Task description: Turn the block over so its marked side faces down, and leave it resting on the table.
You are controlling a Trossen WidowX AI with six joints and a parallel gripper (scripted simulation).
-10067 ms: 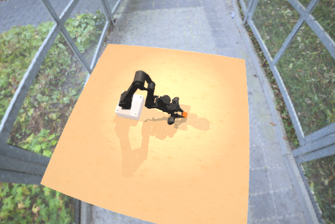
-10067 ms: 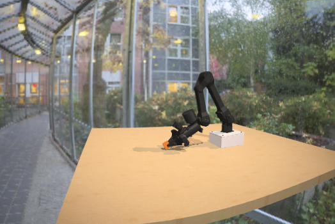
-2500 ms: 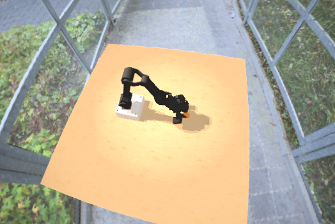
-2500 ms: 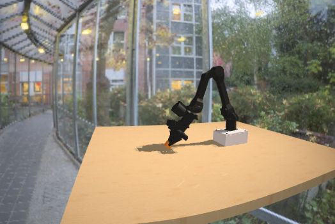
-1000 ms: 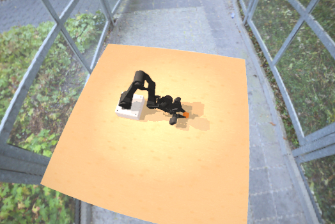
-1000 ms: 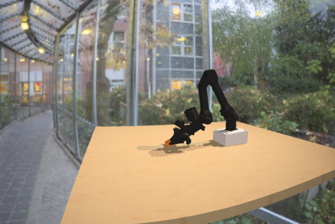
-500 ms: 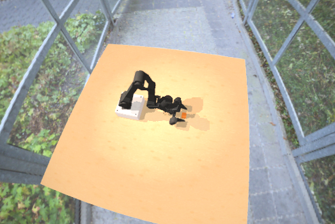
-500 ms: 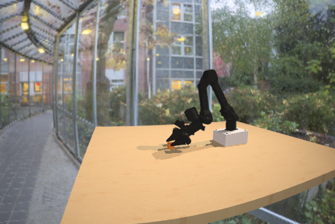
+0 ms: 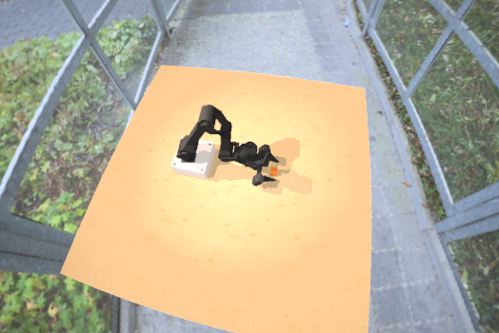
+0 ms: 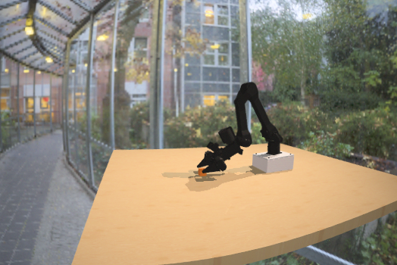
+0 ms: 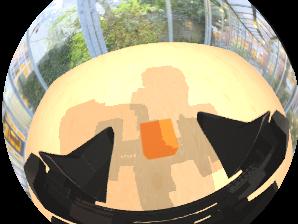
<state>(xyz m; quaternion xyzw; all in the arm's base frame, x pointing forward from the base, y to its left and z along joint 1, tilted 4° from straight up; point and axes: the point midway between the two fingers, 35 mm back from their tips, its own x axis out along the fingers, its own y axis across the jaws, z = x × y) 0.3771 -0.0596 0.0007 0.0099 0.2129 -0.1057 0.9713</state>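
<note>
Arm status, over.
Gripper open, holding nothing. Orange block on table, fingers apart around it. Nothing seen blocking. Marked side: cannot tell.

Tabletop (image 9: 229, 253) (image 10: 227, 209) (image 11: 230, 75): pale wood look, faintly flecked, smooth
Arm (image 9: 207, 115) (image 10: 241, 118): matt black, plastic-looking
Base block (image 9: 206, 160) (image 10: 278, 163): white, matt, smooth-faced
</note>
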